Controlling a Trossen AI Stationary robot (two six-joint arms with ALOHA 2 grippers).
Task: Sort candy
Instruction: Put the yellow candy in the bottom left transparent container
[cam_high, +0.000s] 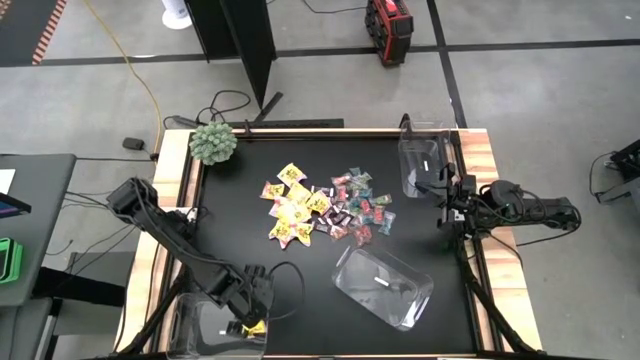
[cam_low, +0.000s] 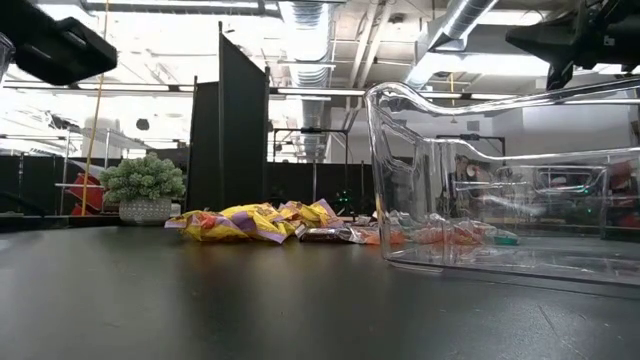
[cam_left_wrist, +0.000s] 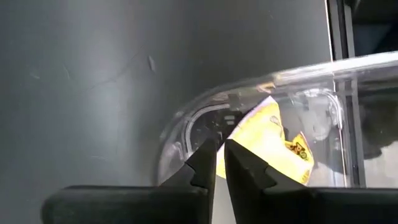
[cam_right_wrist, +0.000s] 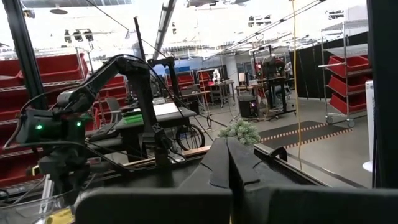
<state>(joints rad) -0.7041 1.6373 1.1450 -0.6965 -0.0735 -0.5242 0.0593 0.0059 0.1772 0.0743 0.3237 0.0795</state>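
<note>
The candy (cam_high: 325, 205) lies in a loose pile at the table's middle: yellow packets, dark mini bars and teal-and-pink wrappers. It also shows in the low view as a candy heap (cam_low: 255, 222). My left gripper (cam_high: 245, 325) hangs over the clear bin (cam_high: 210, 325) at the near left corner, pointing steeply down. In its wrist view the left gripper (cam_left_wrist: 219, 146) is shut on a yellow packet. The packet (cam_left_wrist: 273, 140) is over that bin (cam_left_wrist: 186, 124), held in the fingertips. My right gripper (cam_right_wrist: 227, 155) is shut and waits raised at the table's right edge (cam_high: 447, 205).
A second clear bin (cam_high: 385, 285) lies near the table's front centre, and it stands close in the low view (cam_low: 500, 200). A third bin (cam_high: 420, 160) stands at the far right. A fuzzy green ball plant (cam_high: 213, 142) sits at the far left corner.
</note>
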